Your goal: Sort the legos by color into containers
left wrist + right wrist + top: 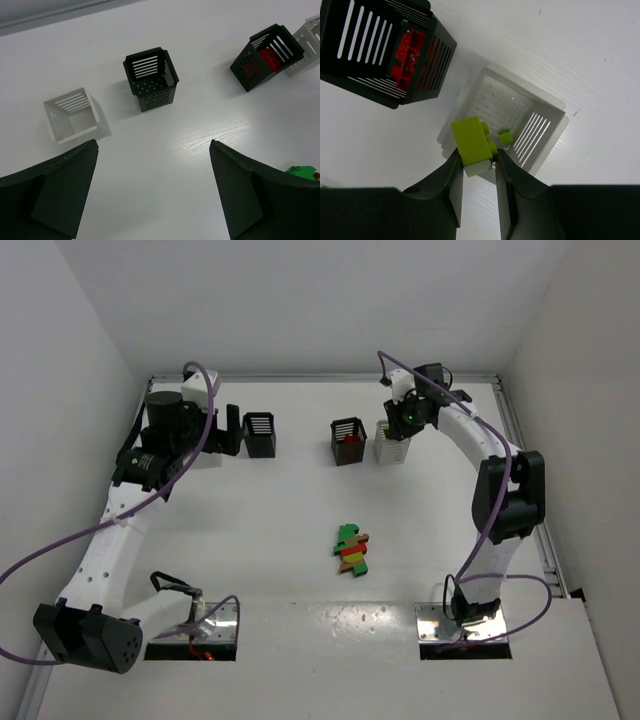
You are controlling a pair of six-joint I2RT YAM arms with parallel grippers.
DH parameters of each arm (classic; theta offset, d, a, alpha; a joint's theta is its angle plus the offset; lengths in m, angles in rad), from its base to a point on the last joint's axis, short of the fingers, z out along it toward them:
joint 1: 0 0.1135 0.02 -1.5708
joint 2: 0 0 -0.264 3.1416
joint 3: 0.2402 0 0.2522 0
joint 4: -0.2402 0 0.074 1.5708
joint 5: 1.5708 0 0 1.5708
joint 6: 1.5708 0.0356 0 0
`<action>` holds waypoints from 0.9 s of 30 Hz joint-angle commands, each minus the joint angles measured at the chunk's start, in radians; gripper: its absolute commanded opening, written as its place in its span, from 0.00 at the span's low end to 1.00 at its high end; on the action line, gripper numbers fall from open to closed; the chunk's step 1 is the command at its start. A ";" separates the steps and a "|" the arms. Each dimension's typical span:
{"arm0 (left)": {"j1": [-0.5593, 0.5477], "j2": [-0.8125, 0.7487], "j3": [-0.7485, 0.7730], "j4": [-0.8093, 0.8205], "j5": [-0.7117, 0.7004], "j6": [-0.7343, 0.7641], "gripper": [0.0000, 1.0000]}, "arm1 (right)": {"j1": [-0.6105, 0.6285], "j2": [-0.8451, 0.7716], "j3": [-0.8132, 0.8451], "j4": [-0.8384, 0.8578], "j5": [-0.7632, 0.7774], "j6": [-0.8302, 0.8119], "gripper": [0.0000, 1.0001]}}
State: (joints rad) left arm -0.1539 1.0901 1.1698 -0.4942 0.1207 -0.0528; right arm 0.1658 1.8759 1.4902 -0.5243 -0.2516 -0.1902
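Top camera first. The pile of legos (352,550) sat in the middle of the table (280,530), a clump of green, red, orange and yellow-green bits well apart from all the bins. Along the far side were the empty black bin (259,434), further right the black bin with red in it (348,441), and just beside that the right white bin (392,445). The right gripper (405,420) hung over that white bin, but from up there I honestly couldn't make out what was in its fingers. The left gripper (232,430) was at the far left, just left of the empty black bin.

Left wrist cam: its fingers were spread wide with nothing between them. Past them the left white bin (72,121) stood empty on the left, with the empty black bin in the middle. The black bin with red in it was off to the far right, with the right white bin just behind it at the frame edge. A bit of green from the pile of legos peeked in at the right edge.

Right wrist cam cleared things up. The fingers were pinched on a yellow-green brick (471,140), held above one edge of the right white bin. A small yellow-green piece (505,136) lay on that bin's floor. The red brick (406,55) sat inside the black bin to the left.
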 commanded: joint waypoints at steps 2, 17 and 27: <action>-0.009 -0.009 0.016 -0.003 0.006 0.001 1.00 | -0.006 0.009 0.064 -0.036 0.031 0.029 0.12; -0.009 0.002 0.016 -0.003 0.056 0.013 1.00 | -0.015 -0.076 0.039 0.040 0.043 0.061 0.44; -0.009 0.011 0.007 0.006 0.031 -0.008 1.00 | 0.080 -0.323 -0.249 -0.013 -0.328 0.236 0.47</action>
State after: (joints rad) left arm -0.1539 1.1053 1.1698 -0.5087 0.1638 -0.0391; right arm 0.1951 1.6291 1.3457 -0.5247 -0.4080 -0.0456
